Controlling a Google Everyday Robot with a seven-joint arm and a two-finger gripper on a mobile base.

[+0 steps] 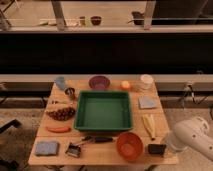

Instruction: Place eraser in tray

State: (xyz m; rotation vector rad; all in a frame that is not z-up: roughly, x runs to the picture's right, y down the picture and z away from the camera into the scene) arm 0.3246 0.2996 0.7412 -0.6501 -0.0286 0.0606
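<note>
Eraser (155, 148), small and black, lies flat near the front right corner of the wooden surface (107, 156). The tool (163, 148) is at the end of the big white arm (192, 139) that comes in from the right. It is low down, right at the eraser, and it is pressed together, pinching the eraser's right end. The eraser rests on the wood. Just to its left sits a round red-orange bowl (129, 145). The green tray (103, 125) is in the middle of the surface, behind the bowl, and there is nothing in it. The eraser is outside the tray, in front of it and to the right. A long black-handled brush (97, 139) lies in front of the tray. A blue-grey cloth (148, 102) lies to the right of the tray, and a yellow thing (149, 125) lies between that cloth and the eraser.
</note>
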